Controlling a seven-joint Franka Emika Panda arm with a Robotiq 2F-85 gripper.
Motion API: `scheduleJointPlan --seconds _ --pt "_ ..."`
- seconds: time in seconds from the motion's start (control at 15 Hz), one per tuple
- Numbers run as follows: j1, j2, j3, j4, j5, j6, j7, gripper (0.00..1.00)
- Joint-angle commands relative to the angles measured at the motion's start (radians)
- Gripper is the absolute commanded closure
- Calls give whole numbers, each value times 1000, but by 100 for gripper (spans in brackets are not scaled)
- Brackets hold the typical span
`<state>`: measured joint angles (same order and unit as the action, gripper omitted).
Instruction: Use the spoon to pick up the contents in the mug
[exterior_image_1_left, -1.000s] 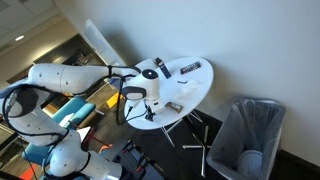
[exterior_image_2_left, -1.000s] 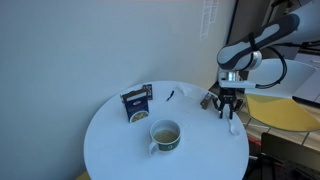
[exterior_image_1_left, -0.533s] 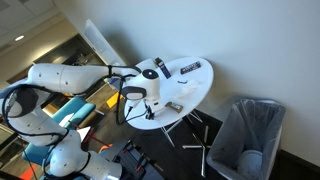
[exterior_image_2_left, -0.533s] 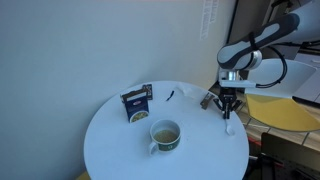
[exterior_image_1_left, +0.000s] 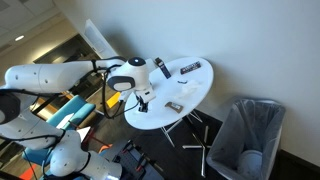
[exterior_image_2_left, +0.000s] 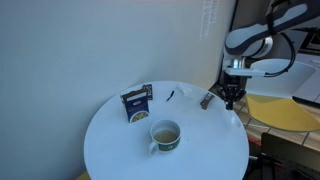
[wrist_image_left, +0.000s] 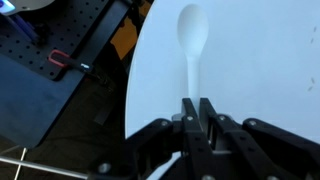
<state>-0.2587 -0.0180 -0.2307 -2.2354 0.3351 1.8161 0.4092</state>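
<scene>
The mug (exterior_image_2_left: 165, 133) is a squat grey-green cup with yellowish contents, standing near the front middle of the round white table (exterior_image_2_left: 115, 145). My gripper (wrist_image_left: 196, 103) is shut on the handle of a white spoon (wrist_image_left: 190, 40), whose bowl points away from the jaws over the table top. In an exterior view the gripper (exterior_image_2_left: 230, 96) hangs above the table's right edge, well away from the mug. In an exterior view my gripper (exterior_image_1_left: 140, 100) is over the table's near side; the arm covers the spot where the mug stands.
A blue packet (exterior_image_2_left: 137, 102) lies behind the mug. A small dark bar (exterior_image_2_left: 208, 99) lies near the gripper. A grey bin (exterior_image_1_left: 248, 135) stands on the floor. A black breadboard with a red clamp (wrist_image_left: 60, 60) lies below the table edge.
The gripper has risen from the table surface with the spoon in it, and the arm has lifted. The mug and packet have not moved.
</scene>
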Motion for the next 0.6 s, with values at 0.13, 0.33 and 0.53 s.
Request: scheduleJointPlan --seconds 0.13,0.33,0.53 --pt "27 -226 50 41 -131 -71 69 97" --pt "39 -277 108 85 -181 -29 126 97" --pt "39 -288 117 79 -175 -26 90 97"
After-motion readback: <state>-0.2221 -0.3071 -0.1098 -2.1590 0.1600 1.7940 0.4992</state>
